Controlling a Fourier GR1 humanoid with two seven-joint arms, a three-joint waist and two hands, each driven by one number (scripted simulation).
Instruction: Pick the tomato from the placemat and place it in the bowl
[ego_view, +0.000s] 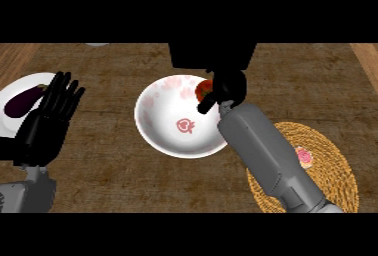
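Observation:
A white bowl (177, 120) with a pink pattern sits at the middle of the wooden counter. My right hand (225, 87) hangs over the bowl's right rim, fingers curled round the red tomato (202, 88), which shows only partly beside the fingers. The right forearm reaches up from the lower right and crosses the woven yellow placemat (332, 165). My left hand (52, 117) rests open at the left, fingers pointing up.
A white plate (15, 92) with a dark purple eggplant (24, 100) lies at the left edge, partly behind my left hand. A dark block (210, 55) stands at the top middle behind the bowl. A pink print (304, 157) marks the placemat.

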